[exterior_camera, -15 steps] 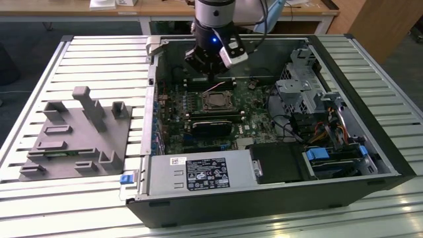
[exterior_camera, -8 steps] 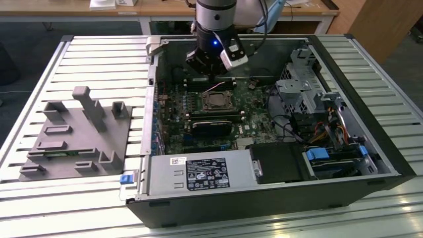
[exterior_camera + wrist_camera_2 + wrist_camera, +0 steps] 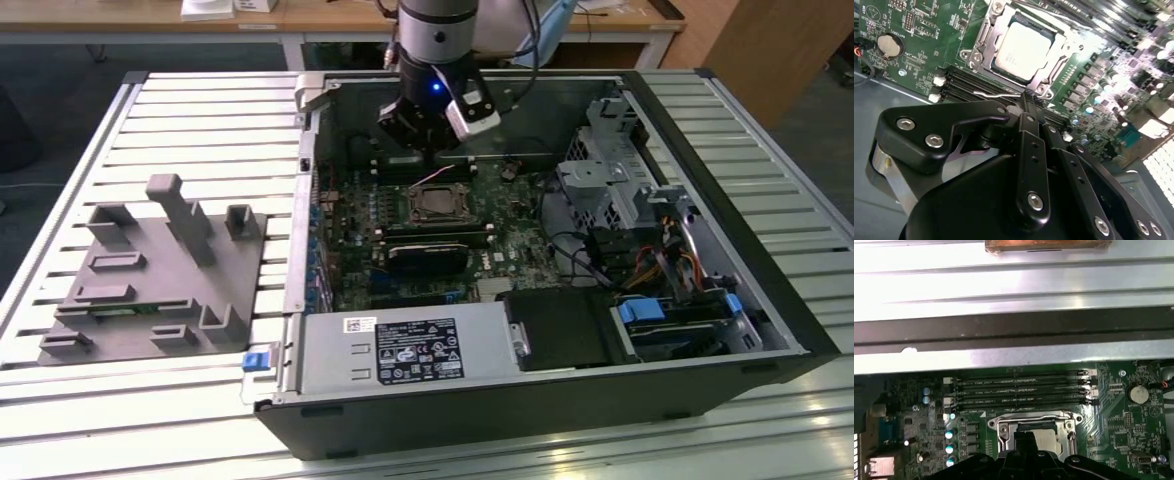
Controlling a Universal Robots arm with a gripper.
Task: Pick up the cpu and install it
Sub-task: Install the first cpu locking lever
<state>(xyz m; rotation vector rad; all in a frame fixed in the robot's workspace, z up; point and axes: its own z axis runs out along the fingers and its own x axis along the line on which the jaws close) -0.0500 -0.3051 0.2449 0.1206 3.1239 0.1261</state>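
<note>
The cpu, a square chip with a silvery lid, lies flat inside the metal frame of the motherboard socket. In the first wrist view a part of the cpu shows behind the black fingertips. My gripper hangs above the memory slots just behind the socket, apart from the chip. Its black fingers meet at the tips with nothing between them. In the exterior view the gripper sits low inside the open computer case near its rear wall. A thin wire lever sticks out beside the socket.
Memory slots run between the socket and the case's rear wall. A drive cage and cables fill the exterior view's right. The power supply sits in front. A grey parts fixture stands at the exterior view's left.
</note>
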